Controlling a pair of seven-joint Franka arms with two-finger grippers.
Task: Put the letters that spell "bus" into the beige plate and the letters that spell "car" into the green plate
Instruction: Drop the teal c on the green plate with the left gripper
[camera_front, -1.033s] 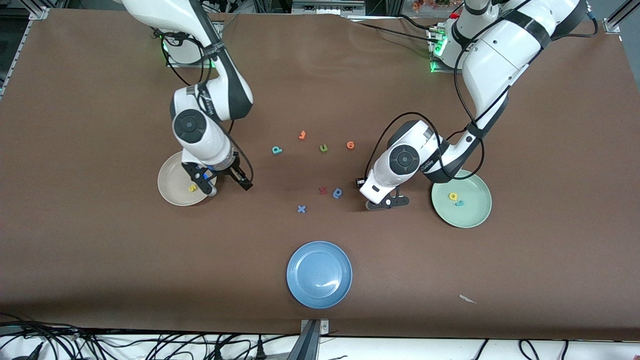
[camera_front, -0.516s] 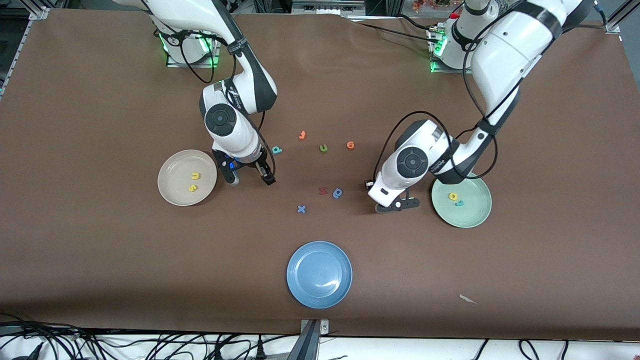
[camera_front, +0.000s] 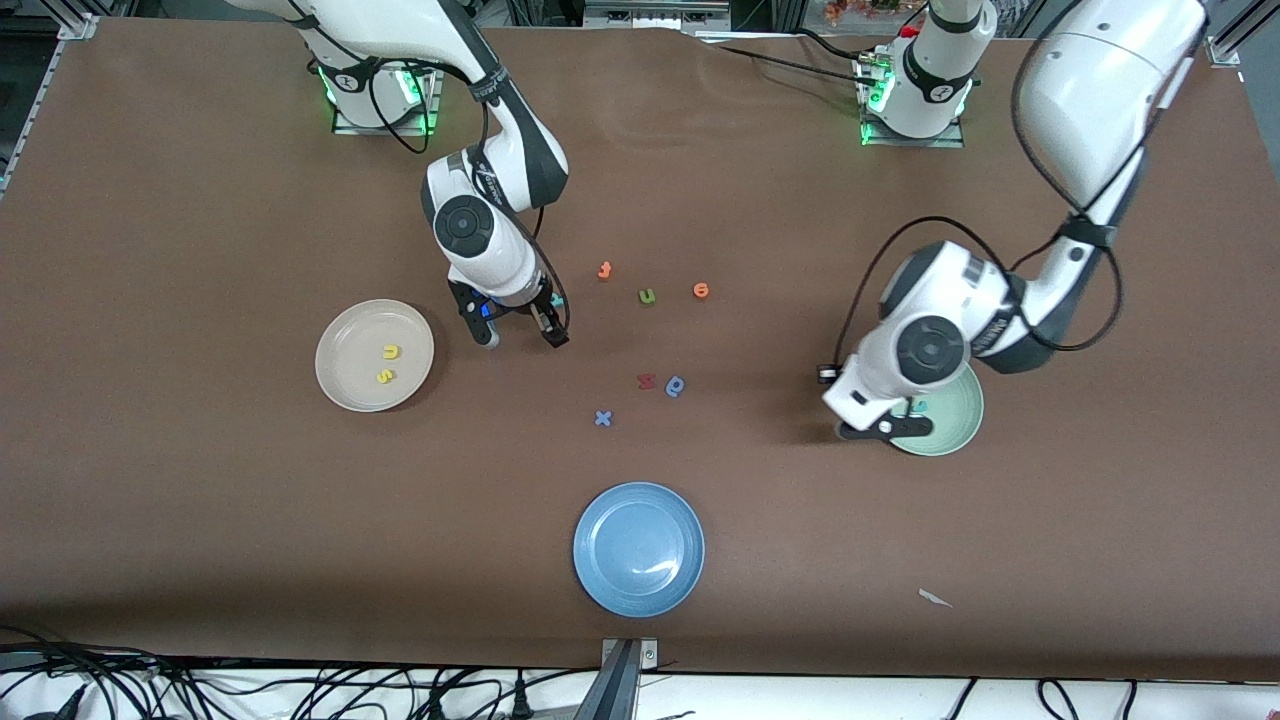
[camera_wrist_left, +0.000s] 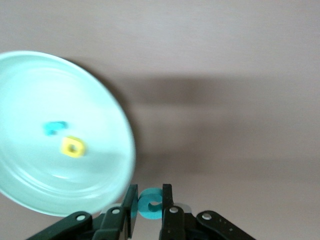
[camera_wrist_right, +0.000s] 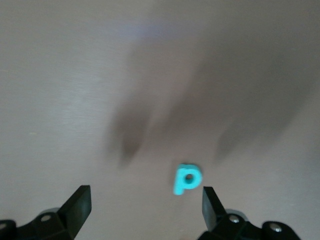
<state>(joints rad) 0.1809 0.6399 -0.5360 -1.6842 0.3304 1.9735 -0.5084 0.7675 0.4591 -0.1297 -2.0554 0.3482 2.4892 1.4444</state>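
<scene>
The beige plate holds a yellow "u" and a yellow "s". My right gripper hangs open over the table beside that plate. The teal "b" lies on the cloth just inside one of its fingers. My left gripper is shut on the teal "c", low over the cloth at the green plate's rim. In that plate lie the yellow "a" and the light teal "r". In the front view the left arm covers much of the green plate.
Loose letters lie mid-table: an orange one, a green "u", another orange one, a red one, a darker blue one and a blue "x". A blue plate sits nearest the front camera.
My right gripper has left the beige plate and swung over to the teal "b". My left gripper has carried the "c" toward the green plate.
</scene>
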